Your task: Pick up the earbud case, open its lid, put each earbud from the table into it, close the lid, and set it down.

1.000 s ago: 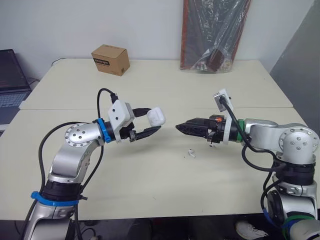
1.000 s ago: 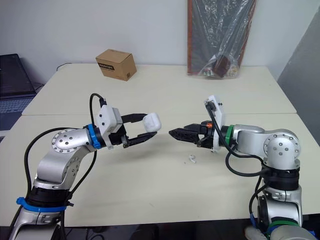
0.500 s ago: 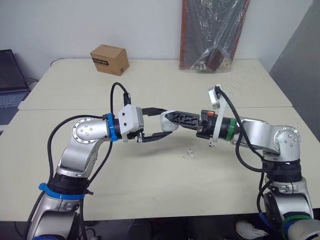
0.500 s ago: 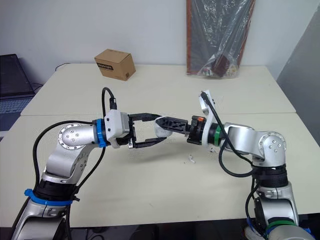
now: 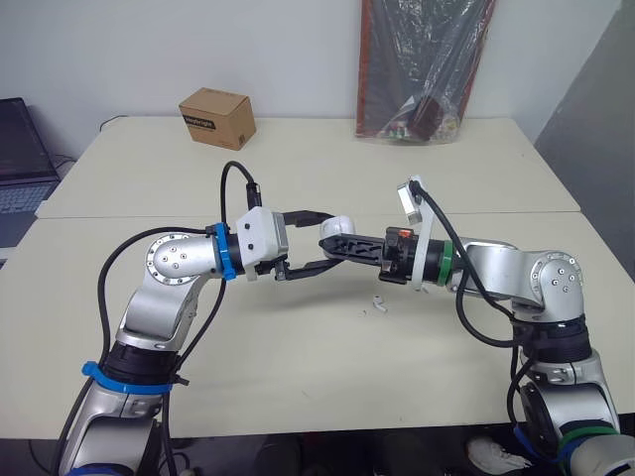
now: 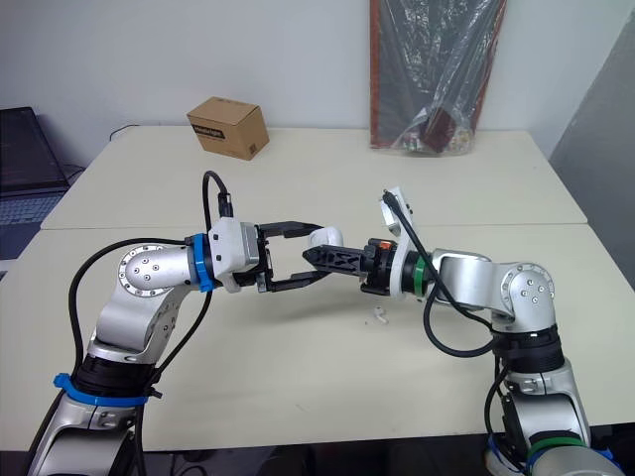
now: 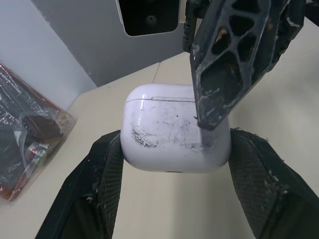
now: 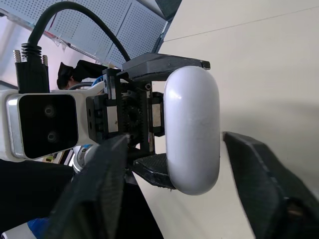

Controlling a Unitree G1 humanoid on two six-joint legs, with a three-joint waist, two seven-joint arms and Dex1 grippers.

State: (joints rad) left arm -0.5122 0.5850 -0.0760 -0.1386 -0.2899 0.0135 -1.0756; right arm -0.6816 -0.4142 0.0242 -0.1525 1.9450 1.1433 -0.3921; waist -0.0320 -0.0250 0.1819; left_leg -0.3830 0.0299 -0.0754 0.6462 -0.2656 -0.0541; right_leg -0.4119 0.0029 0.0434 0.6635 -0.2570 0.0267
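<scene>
Earbud case [image 5: 335,229], just one, two earbuds [image 5: 378,303]

Open table [image 5: 298,377] around earbuds [image 5: 378,303]; box [image 5: 217,117] and bag [image 5: 422,69] well behind.

Upper left of my head view: cardboard box [image 5: 218,117] on table [image 5: 308,164]. Upper right: plastic-wrapped bundle [image 5: 419,61]. Left edge: laptop [image 5: 20,167].

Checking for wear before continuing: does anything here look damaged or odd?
The rounded white plastic earbud case, clamped in the left gripper, shows grey scuffs and scratches across its face. Nothing else stands out.
</scene>
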